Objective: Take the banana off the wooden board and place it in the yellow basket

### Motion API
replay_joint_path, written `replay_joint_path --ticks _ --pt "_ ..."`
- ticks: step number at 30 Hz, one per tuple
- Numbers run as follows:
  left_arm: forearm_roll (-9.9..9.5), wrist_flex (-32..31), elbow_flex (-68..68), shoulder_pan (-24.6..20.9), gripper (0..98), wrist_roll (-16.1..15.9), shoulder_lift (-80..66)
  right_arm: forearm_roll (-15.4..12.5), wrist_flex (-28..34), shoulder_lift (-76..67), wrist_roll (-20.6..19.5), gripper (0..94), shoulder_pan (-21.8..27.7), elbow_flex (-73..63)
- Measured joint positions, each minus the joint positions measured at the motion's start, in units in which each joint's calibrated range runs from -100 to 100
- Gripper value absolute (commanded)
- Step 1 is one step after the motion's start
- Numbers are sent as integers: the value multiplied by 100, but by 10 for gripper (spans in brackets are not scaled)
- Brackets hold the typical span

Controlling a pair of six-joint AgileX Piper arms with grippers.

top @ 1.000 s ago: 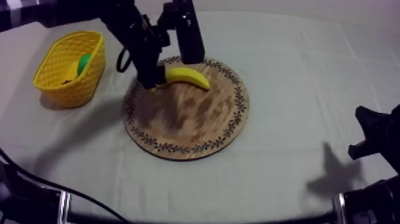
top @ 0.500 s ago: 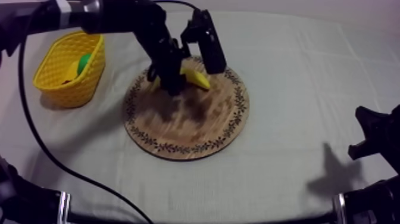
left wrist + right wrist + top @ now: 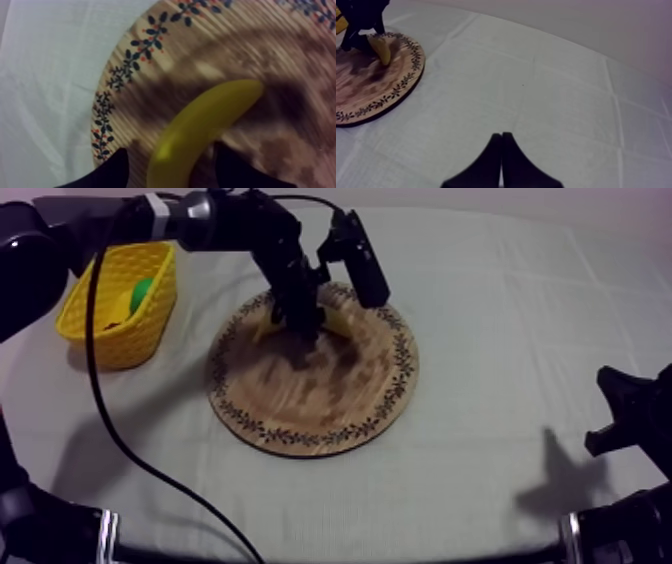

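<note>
Straddling the banana (image 3: 200,127) on the board (image 3: 230,45), the left fingers (image 3: 110,172) are spread; next they should pinch and lift it.

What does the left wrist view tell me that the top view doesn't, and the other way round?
Left wrist view: the left gripper is open, its black fingers apart on either side of the banana's near end, with gaps visible. Top view: the yellow basket stands apart from the wooden board with something green inside, and the left arm covers much of the banana. Both: the banana lies on the board, near its patterned rim.
</note>
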Motion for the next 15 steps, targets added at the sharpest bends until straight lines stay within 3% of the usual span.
replay_joint_path --ticks 15 --pt "-159 64 -419 -41 615 59 483 0 0 0 0 3 0 0"
